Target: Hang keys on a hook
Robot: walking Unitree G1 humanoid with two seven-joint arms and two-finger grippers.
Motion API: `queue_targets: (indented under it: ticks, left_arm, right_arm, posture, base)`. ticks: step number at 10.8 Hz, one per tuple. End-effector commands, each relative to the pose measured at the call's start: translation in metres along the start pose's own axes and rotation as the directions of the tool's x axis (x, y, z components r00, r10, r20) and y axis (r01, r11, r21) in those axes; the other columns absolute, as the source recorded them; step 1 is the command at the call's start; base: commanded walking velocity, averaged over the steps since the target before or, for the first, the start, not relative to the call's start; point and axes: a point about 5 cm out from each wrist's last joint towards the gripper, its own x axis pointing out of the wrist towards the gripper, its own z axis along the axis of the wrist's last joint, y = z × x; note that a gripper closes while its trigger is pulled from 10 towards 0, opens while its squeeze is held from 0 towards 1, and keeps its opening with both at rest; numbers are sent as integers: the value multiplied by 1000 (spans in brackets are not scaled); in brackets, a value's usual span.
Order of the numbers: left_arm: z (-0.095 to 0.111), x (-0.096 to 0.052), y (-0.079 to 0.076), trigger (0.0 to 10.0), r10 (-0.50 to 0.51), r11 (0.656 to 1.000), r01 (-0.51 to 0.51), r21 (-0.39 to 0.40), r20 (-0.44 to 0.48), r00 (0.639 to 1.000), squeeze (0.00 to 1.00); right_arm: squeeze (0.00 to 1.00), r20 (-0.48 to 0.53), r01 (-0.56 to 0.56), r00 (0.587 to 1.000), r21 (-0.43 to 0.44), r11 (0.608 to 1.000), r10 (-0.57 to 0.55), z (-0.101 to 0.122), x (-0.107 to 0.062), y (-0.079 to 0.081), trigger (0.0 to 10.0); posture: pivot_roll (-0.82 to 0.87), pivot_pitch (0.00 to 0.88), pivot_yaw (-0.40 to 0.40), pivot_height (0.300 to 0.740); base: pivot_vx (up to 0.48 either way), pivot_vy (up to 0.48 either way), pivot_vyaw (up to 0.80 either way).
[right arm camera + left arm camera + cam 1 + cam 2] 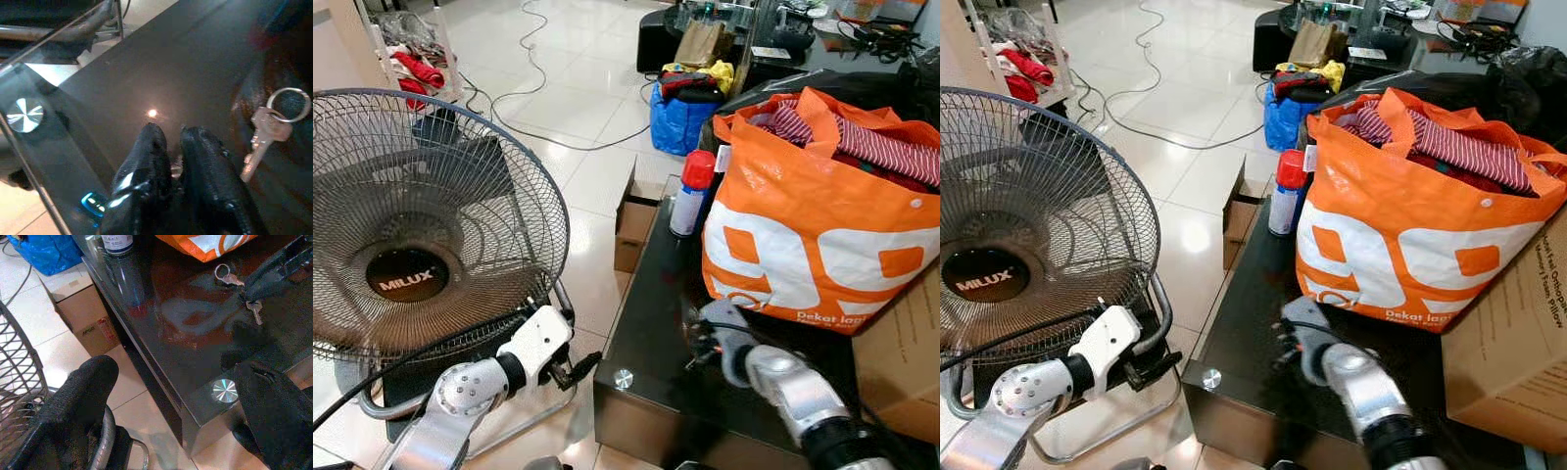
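My right gripper (171, 142) is above the black glass table (646, 323), fingers pinched nearly together. Something small & pale sits in the slit between them — prob a key, but the right wrist view is too dark to be sure, so I can't say what's actually gripped. One silver key on its ring (274, 122) lies flat on the glass below and beside my fingertips, not touching them. From the left wrist cam the keys (234, 289) show as a ring w/ one key lying loose and a second key poking out right at my right fingers (274, 279).

Left gripper (576, 370) hangs off the table's front corner, over the tile floor, next to the fan's metal stand. Its fingers (83, 396) are spread wide, nothing in them.

Around me: big MILUX fan (411, 225) on my left, grille facing me. On the table, an orange shopping bag (813, 235) stuffed w/ striped clothes, sitting just behind my right gripper. A spray can w/ red cap (690, 194) stands upright near the bag's left side at the table edge. Cardboard box (636, 220) on the floor beside the table, blue bag (677, 122) further back. Another cardboard box (1508, 333) at my right, against the orange bag.
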Motion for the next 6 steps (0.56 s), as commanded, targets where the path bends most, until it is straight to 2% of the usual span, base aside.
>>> queue_targets:
  ticks: [1, 4, 5, 6]
  left_arm:
    - [1, 2, -1, 10000, -4, 1000, 4, 15, 2, 1000, 0]
    - [7, 3, -1, 10000, -3, 1000, 3, 19, 12, 1000, 0]
    - [9, 3, -1, 10000, -4, 1000, 4, 20, 15, 1000, 0]
    - [11, 3, -1, 10000, -6, 1000, 6, 20, 19, 1000, 0]
  right_arm:
    - [1000, -11, 34, 999, 33, 999, -33, -3, -2, -3, 10000]
    - [1000, -14, 124, 992, 133, 983, -124, -2, -3, -8, 10000]
    - [600, -15, 139, 990, 133, 981, -139, -2, -5, -10, 10000]
    - [0, -46, 186, 982, 139, 973, -181, -6, -7, -16, 10000]
  posture:
    - [28, 20, -43, 740]
    - [27, 21, -42, 740]
    - [24, 22, -40, 740]
    - [21, 22, -40, 740]
  base:
    - [0, 0, 0]
    - [0, 0, 0]
    - [0, 0, 0]
    - [0, 0, 0]
